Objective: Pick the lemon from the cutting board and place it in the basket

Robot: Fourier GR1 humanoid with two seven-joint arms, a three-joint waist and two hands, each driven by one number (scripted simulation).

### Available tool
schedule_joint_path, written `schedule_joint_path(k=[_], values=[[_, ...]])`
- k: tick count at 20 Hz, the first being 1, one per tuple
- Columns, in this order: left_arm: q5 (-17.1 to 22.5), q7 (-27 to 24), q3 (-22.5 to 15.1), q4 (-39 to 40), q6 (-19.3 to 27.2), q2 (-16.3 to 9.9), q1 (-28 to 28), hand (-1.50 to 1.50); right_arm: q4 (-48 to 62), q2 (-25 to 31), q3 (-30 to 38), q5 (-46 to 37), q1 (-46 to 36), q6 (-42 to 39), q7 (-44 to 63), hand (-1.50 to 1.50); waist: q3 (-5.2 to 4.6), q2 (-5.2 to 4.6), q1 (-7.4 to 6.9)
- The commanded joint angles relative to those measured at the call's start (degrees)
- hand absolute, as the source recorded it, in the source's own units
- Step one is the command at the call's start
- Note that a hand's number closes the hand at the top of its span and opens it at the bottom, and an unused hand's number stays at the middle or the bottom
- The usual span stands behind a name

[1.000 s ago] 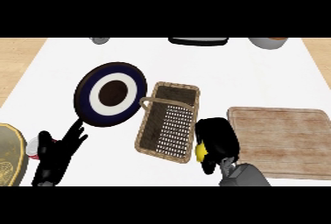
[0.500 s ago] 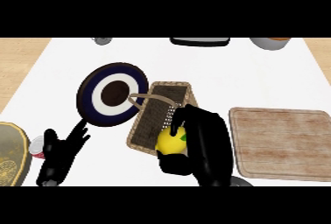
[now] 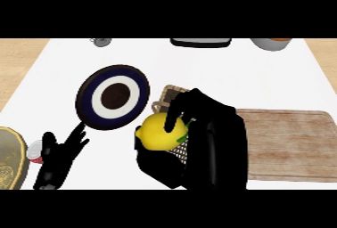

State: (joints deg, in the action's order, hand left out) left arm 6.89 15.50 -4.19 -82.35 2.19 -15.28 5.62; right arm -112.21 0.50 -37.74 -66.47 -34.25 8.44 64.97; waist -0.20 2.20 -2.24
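The lemon (image 3: 160, 131) is in the middle of the frame, in the right hand (image 3: 207, 133), whose fingers and thumb are curled around it. It hangs over the near part of the basket (image 3: 172, 95), which is mostly hidden behind the hand; only a piece of the rim and some weave show. The lemon is not on the cutting board (image 3: 289, 142), which lies at the right of the frame.

I judge the lemon to be light and stiff, with a smooth rounded skin that can slip or roll, so it is best taken across its wide middle, as the hand does here. It is not fragile, but it may roll inside the basket once it is let go.

The left hand (image 3: 58, 156) rests at the lower left with relaxed fingers and holds nothing. A dark blue and white plate (image 3: 112, 97) lies just to the left of the basket. The counter (image 3: 217, 67) is white and flat, with wooden surface beyond both its sides. Some small kitchen things stand along the top edge, too cut off to name.
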Motion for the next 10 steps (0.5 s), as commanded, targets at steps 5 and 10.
schedule_joint_path(k=[5, 10], values=[[-0.26, 0.81, -0.81, 1.05, -0.04, 0.53, 2.55, 0.00, 1.43, -0.47, 5.27, -2.68, -13.31, -2.80, 19.02, 1.50, -0.35, -0.54, -0.29], [-0.56, 1.91, -0.91, 0.97, 0.30, 0.62, 1.11, 0.00, 5.05, -0.46, 10.15, -0.24, -19.36, -5.76, 20.19, 1.50, -0.26, -1.00, 0.15]])
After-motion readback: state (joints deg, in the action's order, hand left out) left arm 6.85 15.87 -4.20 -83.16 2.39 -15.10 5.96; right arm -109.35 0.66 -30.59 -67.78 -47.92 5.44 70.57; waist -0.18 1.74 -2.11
